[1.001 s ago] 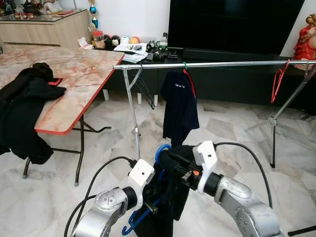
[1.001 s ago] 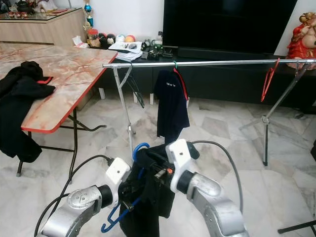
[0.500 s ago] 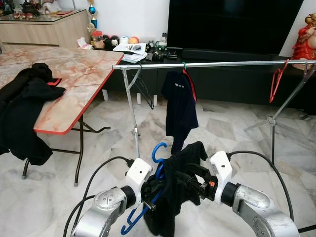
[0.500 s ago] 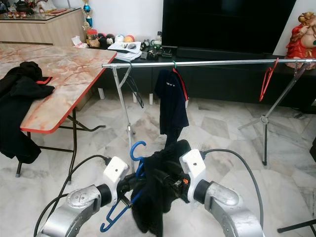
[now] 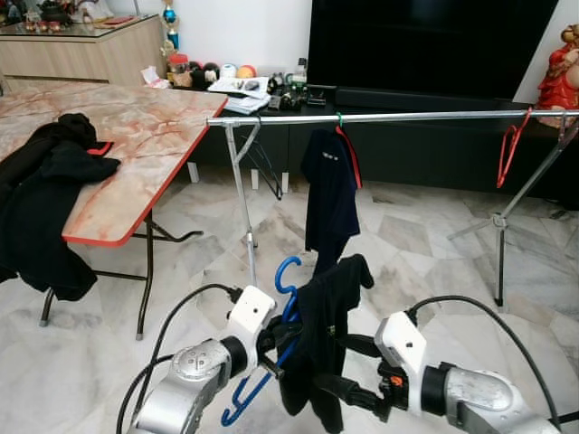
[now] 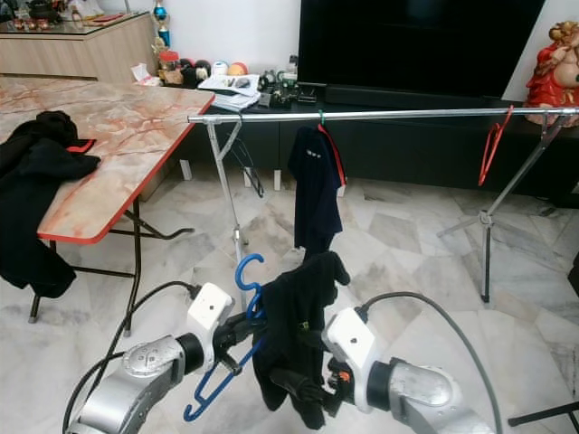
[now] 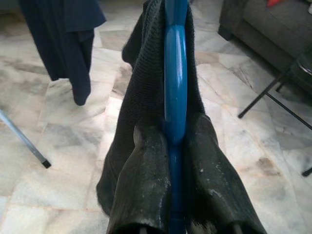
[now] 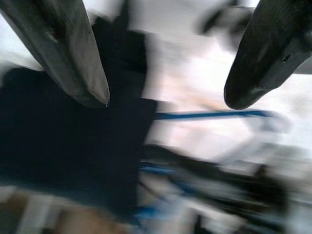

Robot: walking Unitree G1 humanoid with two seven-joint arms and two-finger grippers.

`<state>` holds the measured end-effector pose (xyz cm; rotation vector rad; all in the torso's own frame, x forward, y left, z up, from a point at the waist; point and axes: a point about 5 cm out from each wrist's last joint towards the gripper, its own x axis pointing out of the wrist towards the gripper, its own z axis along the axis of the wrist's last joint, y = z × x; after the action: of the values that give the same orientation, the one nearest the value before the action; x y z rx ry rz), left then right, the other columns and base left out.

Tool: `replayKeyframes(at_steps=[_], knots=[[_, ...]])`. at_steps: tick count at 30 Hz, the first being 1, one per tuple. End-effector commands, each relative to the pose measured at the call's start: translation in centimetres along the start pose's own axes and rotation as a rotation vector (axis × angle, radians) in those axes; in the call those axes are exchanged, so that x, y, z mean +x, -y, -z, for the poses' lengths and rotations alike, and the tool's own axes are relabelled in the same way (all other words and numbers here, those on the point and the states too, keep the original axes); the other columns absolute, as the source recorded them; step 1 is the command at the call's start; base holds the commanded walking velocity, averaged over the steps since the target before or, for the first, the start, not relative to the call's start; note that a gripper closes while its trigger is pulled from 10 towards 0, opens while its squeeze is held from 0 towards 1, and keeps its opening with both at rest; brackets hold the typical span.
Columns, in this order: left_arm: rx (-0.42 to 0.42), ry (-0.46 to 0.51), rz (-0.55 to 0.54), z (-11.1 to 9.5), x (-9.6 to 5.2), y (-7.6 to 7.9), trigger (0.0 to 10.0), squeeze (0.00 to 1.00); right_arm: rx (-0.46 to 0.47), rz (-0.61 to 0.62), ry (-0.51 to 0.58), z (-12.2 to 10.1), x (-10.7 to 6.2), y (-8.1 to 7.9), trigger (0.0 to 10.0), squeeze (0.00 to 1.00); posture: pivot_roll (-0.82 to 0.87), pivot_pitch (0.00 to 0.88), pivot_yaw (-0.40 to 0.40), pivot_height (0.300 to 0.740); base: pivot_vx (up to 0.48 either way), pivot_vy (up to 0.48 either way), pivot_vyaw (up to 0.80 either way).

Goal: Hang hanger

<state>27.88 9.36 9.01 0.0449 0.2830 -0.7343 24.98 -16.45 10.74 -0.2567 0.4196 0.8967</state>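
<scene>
A blue hanger (image 5: 286, 276) with a black garment (image 5: 324, 325) draped over it hangs low in front of me. My left gripper (image 7: 171, 139) is shut on the hanger's blue bar, with its fingers (image 7: 146, 165) pressed on each side. My right gripper (image 5: 357, 375) is open just right of the garment's lower part; its fingers (image 8: 78, 58) stand wide apart with the cloth and the blue bar beyond them. The silver rail (image 5: 389, 117) crosses the room ahead, carrying a dark navy shirt (image 5: 329, 194) on a hanger and an empty red hanger (image 5: 512, 147).
A marble-topped folding table (image 5: 136, 154) with a red edge stands to the left, with black clothes (image 5: 45, 208) piled over its near end. The rail's legs (image 5: 242, 217) stand on the marble floor. A dark TV unit (image 5: 425, 54) and a sideboard line the back wall.
My right gripper has let go of the black garment, dropped lower and drawn back to the right. The garment now hangs straighter on the blue hanger. The left gripper still holds the hanger.
</scene>
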Motion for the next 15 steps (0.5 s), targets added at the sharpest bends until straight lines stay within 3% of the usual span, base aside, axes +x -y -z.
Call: replayKeyframes(at_steps=[1,2,5,9,11,15], knots=[[0.033,0.039,0.032,-1.0,0.1,0.1,10.0,0.0,-0.055,0.17,-0.009,-0.6,-1.2,2.9,10.0,0.0,0.02,0.0,-0.02,0.74,0.0,0.0,0.0],[0.047,0.027,0.044,-0.8,0.1,0.2,10.0,0.0,-0.05,0.236,-0.001,-1.0,-1.7,4.3,10.0,0.0,0.03,0.0,-0.019,0.74,0.0,0.0,0.0],[0.075,0.005,0.082,-0.6,-0.1,0.2,10.0,0.0,-0.091,0.274,0.042,-2.8,-2.5,5.9,10.0,0.0,0.03,0.0,-0.016,0.74,0.0,0.0,0.0],[0.094,-0.012,0.12,-0.4,-0.2,0.4,10.0,0.0,-0.119,0.257,0.072,-4.0,-2.6,6.4,10.0,0.0,0.02,0.0,-0.014,0.74,0.0,0.0,0.0],[0.136,-0.047,0.203,-0.1,-0.4,0.7,10.0,0.0,-0.218,0.109,0.103,-5.8,-2.0,5.8,10.0,0.0,0.02,0.0,-0.01,0.74,0.0,0.0,0.0],[0.2,-0.096,0.312,0.3,-0.6,1.2,10.0,0.0,-0.32,-0.077,0.102,-6.6,-1.5,5.1,10.0,0.0,0.02,0.0,-0.017,0.74,0.0,0.0,0.0]])
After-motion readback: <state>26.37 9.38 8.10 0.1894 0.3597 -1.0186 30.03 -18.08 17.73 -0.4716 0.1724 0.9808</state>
